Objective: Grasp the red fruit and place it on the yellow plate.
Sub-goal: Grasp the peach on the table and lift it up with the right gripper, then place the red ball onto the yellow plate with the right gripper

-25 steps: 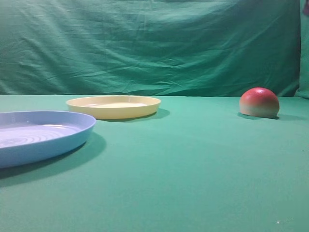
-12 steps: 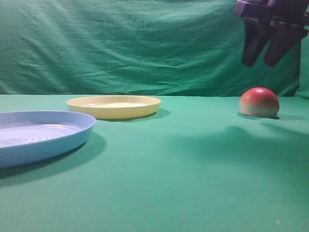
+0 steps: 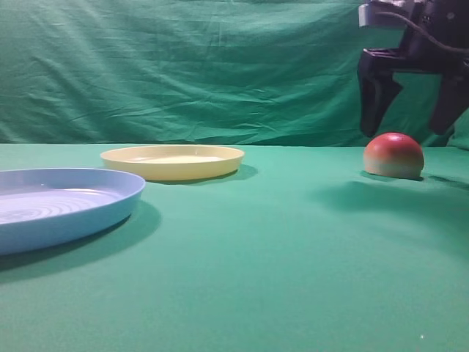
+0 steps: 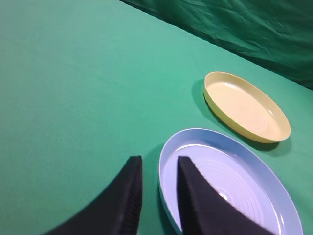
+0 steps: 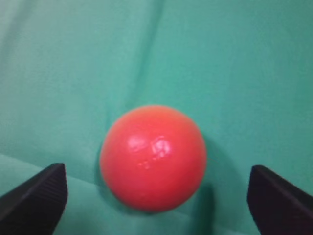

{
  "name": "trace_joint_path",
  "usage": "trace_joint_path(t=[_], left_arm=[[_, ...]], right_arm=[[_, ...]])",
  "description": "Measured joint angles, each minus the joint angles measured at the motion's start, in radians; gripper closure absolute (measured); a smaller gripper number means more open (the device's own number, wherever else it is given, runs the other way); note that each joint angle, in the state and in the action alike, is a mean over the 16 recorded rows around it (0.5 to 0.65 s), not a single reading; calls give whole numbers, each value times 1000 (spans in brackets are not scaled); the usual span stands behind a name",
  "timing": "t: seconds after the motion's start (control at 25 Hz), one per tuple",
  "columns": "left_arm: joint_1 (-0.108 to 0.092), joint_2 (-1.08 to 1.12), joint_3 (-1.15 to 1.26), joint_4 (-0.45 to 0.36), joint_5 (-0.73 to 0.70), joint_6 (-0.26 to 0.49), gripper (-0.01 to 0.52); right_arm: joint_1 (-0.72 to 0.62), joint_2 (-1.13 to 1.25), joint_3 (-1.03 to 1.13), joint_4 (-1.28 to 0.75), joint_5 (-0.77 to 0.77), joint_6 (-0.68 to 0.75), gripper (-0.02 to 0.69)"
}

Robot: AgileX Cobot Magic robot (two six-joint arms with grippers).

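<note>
Even, moderate light from above; soft shadows under my right tool [image 3: 412, 134]; right wrist view soft, glare on red fruit [image 5: 153, 157].

No legible text, label, brand mark, number or sign in any of the three views. Checked surfaces: yellow plate [image 3: 173, 160], blue plate [image 3: 58, 205], red fruit [image 3: 393, 155], green cloth [image 3: 242, 249] and the dark gripper bodies; all plain, unmarked. The blue plate carries only moulded concentric rings, not characters.
</note>
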Motion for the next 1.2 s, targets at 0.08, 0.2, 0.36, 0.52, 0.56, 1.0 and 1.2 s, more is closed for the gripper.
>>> trace_joint_path(t=[0.08,0.2,0.36,0.52,0.56,1.0,1.2], left_arm=[[0,0,0,0,0,0,357],[0,0,0,0,0,0,357],[0,0,0,0,0,0,357],[0,0,0,0,0,0,357],[0,0,0,0,0,0,357],[0,0,0,0,0,0,357],[0,0,0,0,0,0,357]], right_arm=[[0,12,-2,2,-6,-2,151],[0,22,-15,9,-3,-5,231],[1,18,-59,48,32,-16,337],[15,5,-123,130,82,-61,415],[23,2,-140,156,93,-79,430],[247,26,-267,417,29,-373,479],[352,87,-269,450,-98,-474,449]])
